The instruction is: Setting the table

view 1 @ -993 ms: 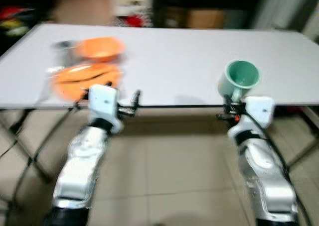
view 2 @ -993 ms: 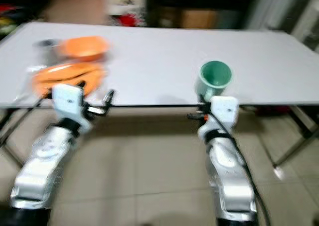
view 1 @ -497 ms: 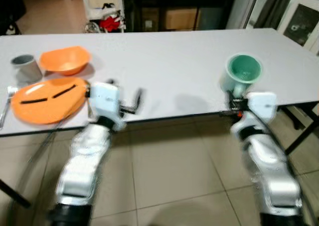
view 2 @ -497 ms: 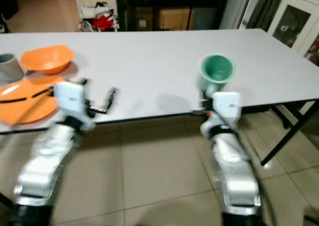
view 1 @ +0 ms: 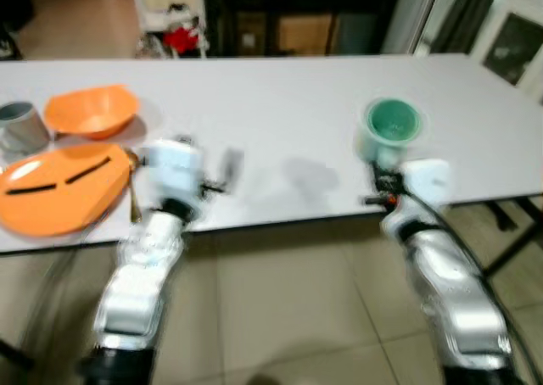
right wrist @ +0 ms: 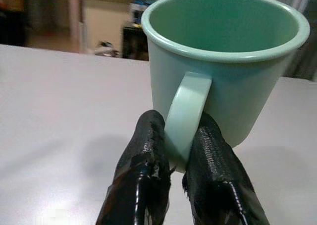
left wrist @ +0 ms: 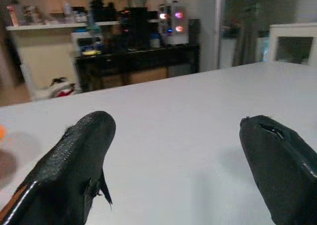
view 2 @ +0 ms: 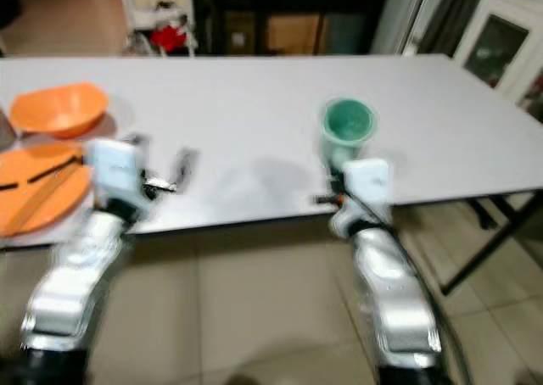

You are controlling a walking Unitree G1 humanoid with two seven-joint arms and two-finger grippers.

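A mint-green mug (right wrist: 223, 61) hangs well above the white table (view 1: 280, 97), right of centre. My right gripper (right wrist: 181, 126) is shut on its handle, and the mug (view 1: 390, 129) stands upright over the front part of the table. My left gripper (left wrist: 176, 123) is open, nothing between its fingers (left wrist: 79, 155), and hovers over the table's front edge (view 1: 208, 154). At the table's left lie an orange plate (view 1: 59, 190) with two short black strips on it, an orange bowl (view 1: 92, 111) and a grey cup (view 1: 19, 126).
A dark low cabinet (view 1: 297, 20) runs behind the table. A white cabinet with a glass door (view 1: 517, 29) stands at the back right. Black table legs (view 1: 509, 232) show at the right over the tiled floor (view 1: 288, 309).
The whole picture has shifted and is blurred, so the camera has moved. The mug stays in my right gripper and now sits further in over the table.
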